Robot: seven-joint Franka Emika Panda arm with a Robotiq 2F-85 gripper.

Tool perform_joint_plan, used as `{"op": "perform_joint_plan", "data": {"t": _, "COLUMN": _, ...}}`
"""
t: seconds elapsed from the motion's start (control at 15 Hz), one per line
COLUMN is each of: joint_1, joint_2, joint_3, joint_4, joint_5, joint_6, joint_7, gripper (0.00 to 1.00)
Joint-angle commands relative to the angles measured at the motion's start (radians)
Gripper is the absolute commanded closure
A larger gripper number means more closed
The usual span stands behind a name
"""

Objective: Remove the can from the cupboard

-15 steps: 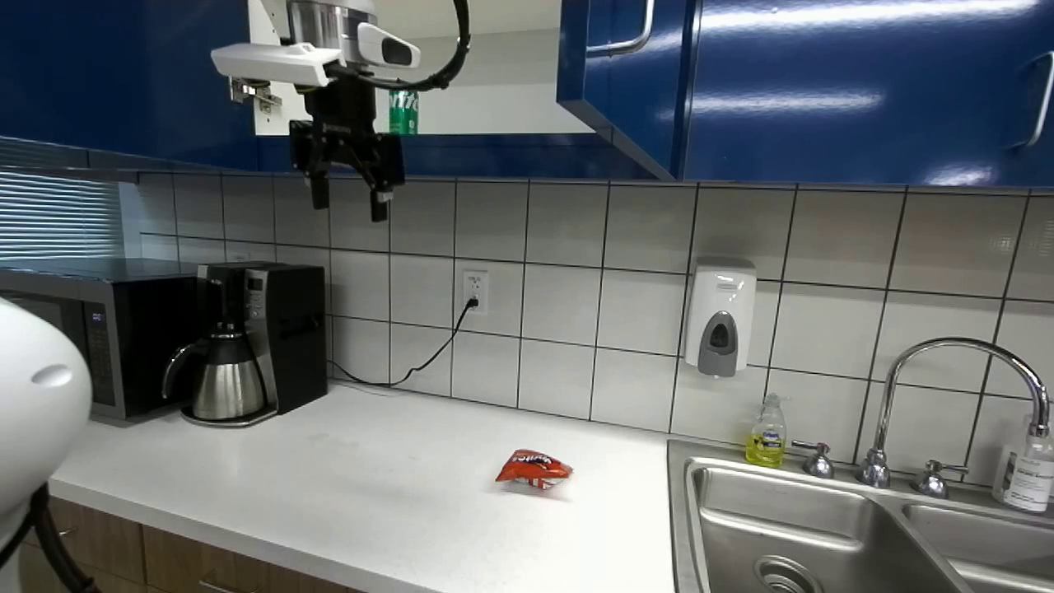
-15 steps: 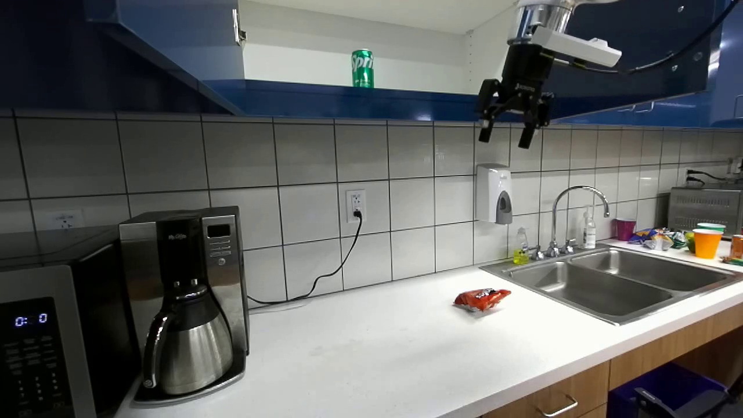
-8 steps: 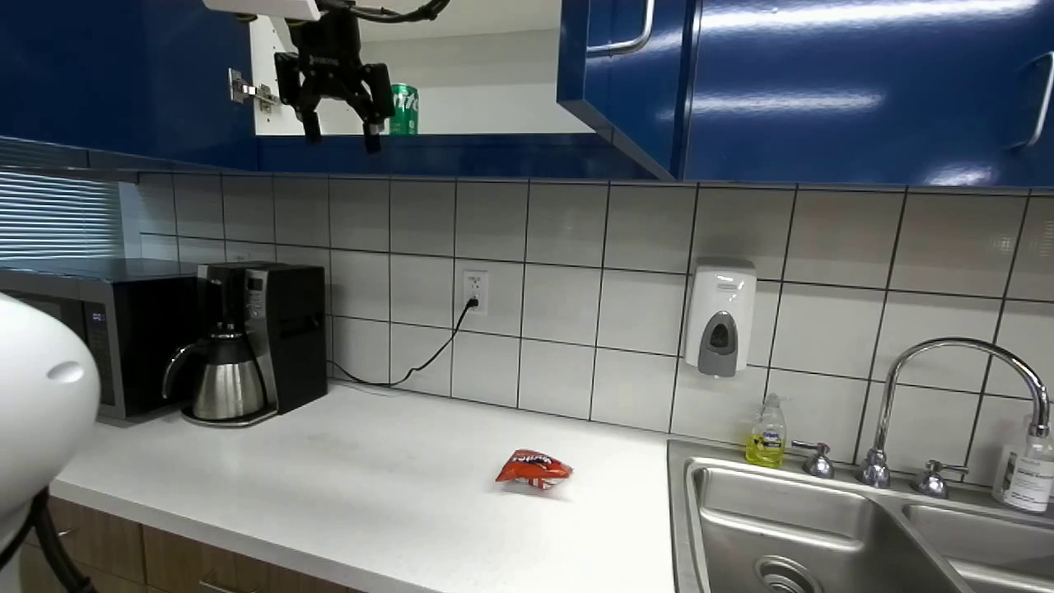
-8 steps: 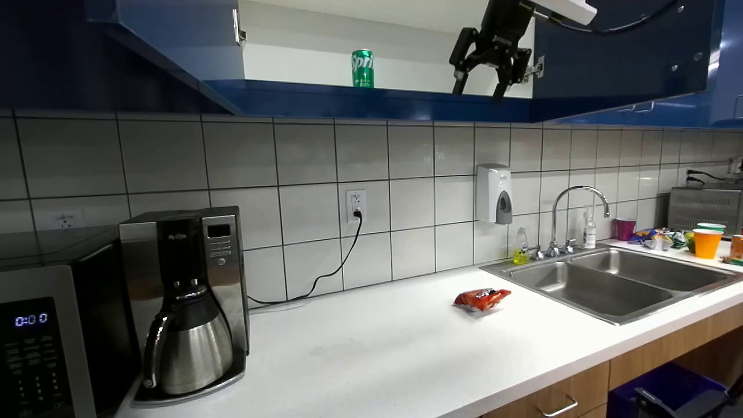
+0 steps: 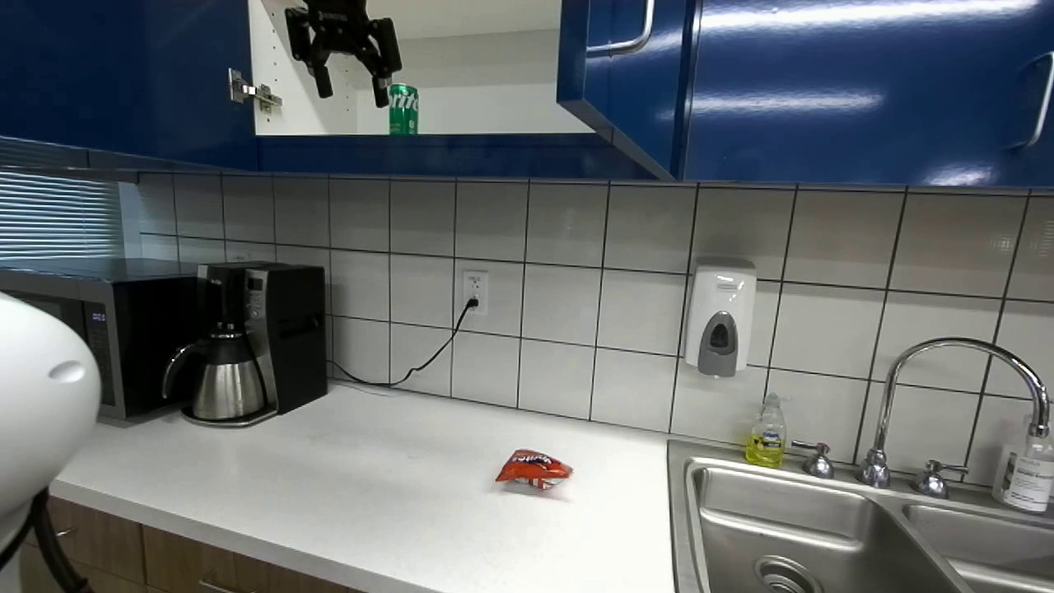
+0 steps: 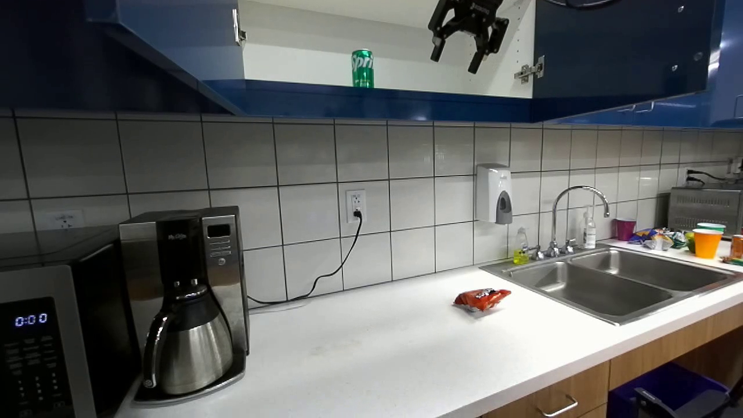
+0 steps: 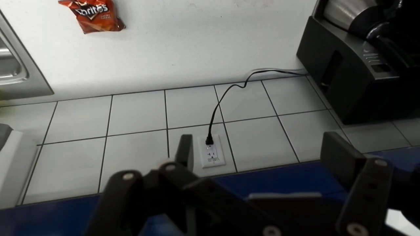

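Observation:
The green can (image 5: 403,114) stands upright on the white floor of the open blue cupboard (image 5: 494,95). The can (image 6: 363,69) and the cupboard (image 6: 290,58) show in both exterior views. My gripper (image 5: 352,95) hangs in front of the cupboard opening, fingers pointing down, fingertips about level with the can's upper part in that view. In an exterior view the gripper (image 6: 455,62) is right of the can, with a gap between them. In the wrist view the jaws (image 7: 257,147) are wide apart with nothing between them. The can is out of the wrist view.
Open blue doors (image 5: 123,82) (image 6: 621,58) flank the cupboard opening. Below on the white counter are a coffee maker (image 6: 186,302), a microwave (image 6: 58,325) and a red chip packet (image 5: 533,469). A soap dispenser (image 5: 720,317) hangs on the tiled wall near the sink (image 5: 692,527).
My gripper has risen from below the cupboard's lower edge to the height of the opening, and moved left in an exterior view. It stays open. The can has not moved.

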Motion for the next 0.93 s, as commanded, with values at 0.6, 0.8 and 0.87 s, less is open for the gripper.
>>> {"op": "perform_joint_plan", "data": {"t": 0.6, "joint_1": -0.004, "joint_2": 0.307, "joint_3": 0.059, "joint_4": 0.419, "joint_5": -0.023, "joint_6": -0.011, "joint_7": 0.135, "gripper": 0.00}}
{"op": "perform_joint_plan", "data": {"t": 0.8, "joint_1": -0.006, "joint_2": 0.390, "joint_3": 0.067, "joint_4": 0.540, "joint_5": -0.053, "joint_6": -0.041, "joint_7": 0.169, "gripper": 0.00}}
{"op": "perform_joint_plan", "data": {"t": 0.87, "joint_1": -0.005, "joint_2": 0.415, "joint_3": 0.069, "joint_4": 0.573, "joint_5": -0.063, "joint_6": -0.046, "joint_7": 0.180, "gripper": 0.00}}
